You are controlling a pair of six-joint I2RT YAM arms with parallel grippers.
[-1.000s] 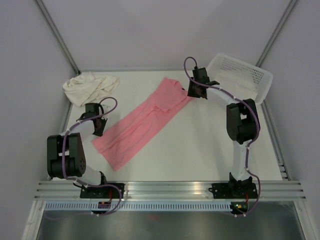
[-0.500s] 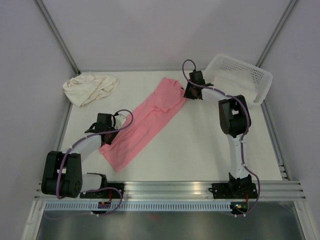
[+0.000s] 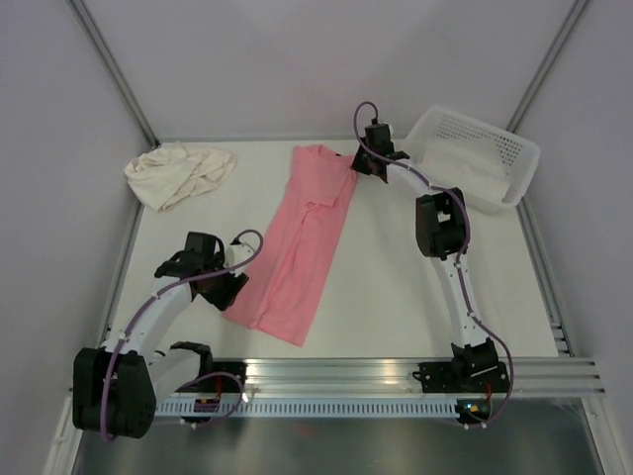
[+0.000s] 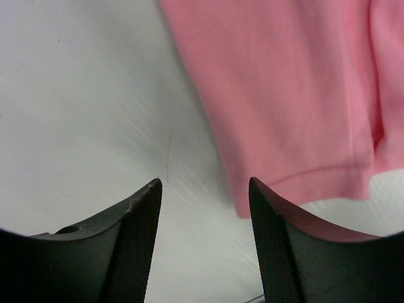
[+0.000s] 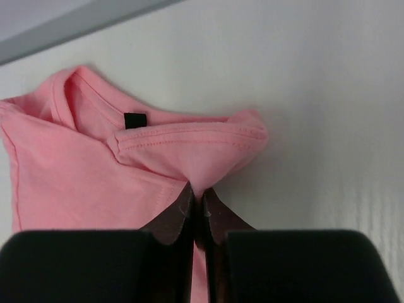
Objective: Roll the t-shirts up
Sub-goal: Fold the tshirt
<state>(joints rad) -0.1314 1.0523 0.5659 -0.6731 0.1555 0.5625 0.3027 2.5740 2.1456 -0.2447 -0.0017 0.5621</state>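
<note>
Salmon pink t-shirt, folded into a long strip, is now seen swung from a slant to nearly upright at frame centre. Its collar end is clamped by the right gripper at upper centre. The left gripper is spread apart beside the hem at lower left, with nothing held. The strip is judged squared up for rolling from the hem. The cream t-shirt is left crumpled at upper left.

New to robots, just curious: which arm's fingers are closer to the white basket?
Right. The right fingers pinch the pink shirt's collar close to the basket; the left fingers are open at the shirt's hem, much farther off.
</note>
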